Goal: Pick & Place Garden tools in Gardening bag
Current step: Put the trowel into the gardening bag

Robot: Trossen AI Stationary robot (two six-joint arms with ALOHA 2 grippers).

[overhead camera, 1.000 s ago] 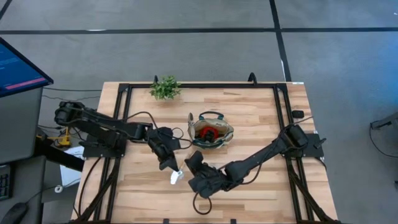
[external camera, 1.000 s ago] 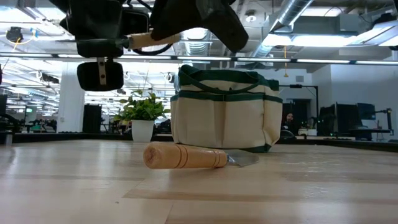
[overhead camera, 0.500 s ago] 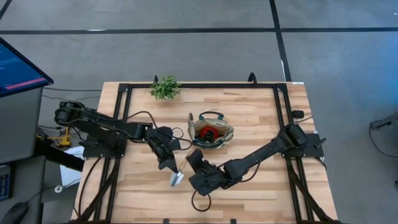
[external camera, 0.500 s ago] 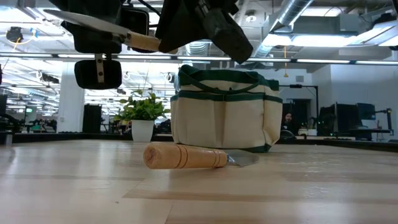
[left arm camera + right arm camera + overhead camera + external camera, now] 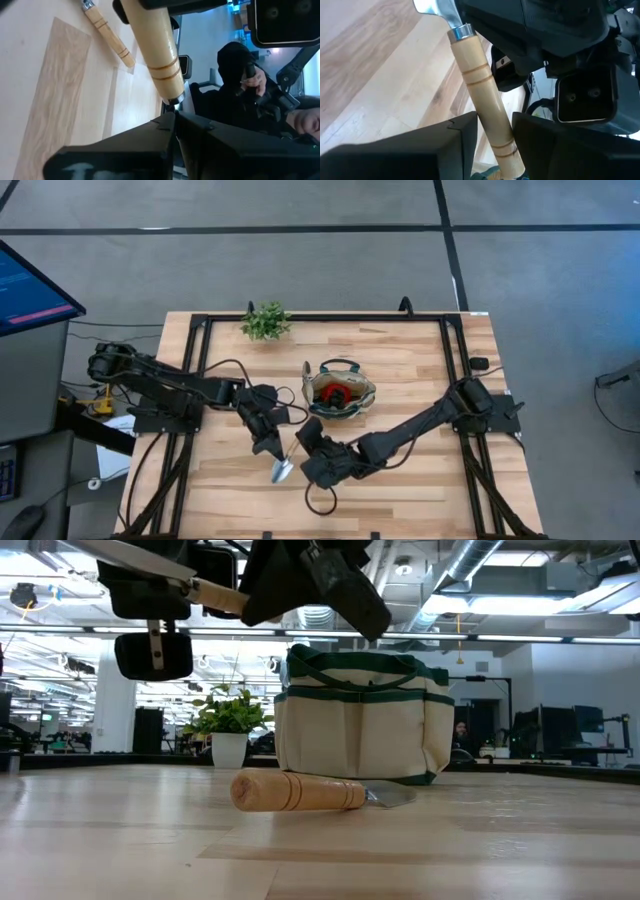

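Stretching low across the worktop (image 5: 420,470), the right tool (image 5: 305,442) is part open around the handle of a trowel (image 5: 284,467) — held aloft just beside the bag (image 5: 340,392); the left tool (image 5: 268,445) is closed on the trowel's metal neck, alongside.

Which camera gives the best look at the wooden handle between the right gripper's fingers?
The right wrist view: the trowel handle fills the frame, between the right gripper's part-open fingers. The left wrist view shows the handle too. The high view shows mostly its metal blade. The low view catches only a short stretch of handle.
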